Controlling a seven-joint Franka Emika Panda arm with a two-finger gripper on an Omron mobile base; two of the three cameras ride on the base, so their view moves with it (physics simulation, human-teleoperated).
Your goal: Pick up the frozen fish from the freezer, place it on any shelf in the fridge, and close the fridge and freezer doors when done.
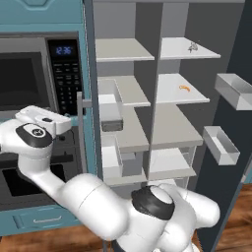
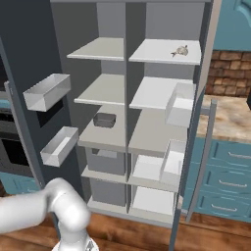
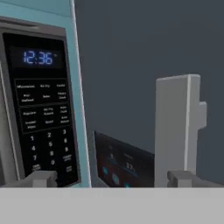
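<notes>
Kitchen: tool point(image 3: 109, 178), fingers wide apart, near the open freezer door's handle point(image 3: 177, 131).

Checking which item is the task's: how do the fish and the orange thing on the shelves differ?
The frozen fish is grey-brown and spiky; the orange thing is a smooth curve. The frozen fish lies on the top shelf, the orange thing on the board below. Both are tiny against their boards.
</notes>
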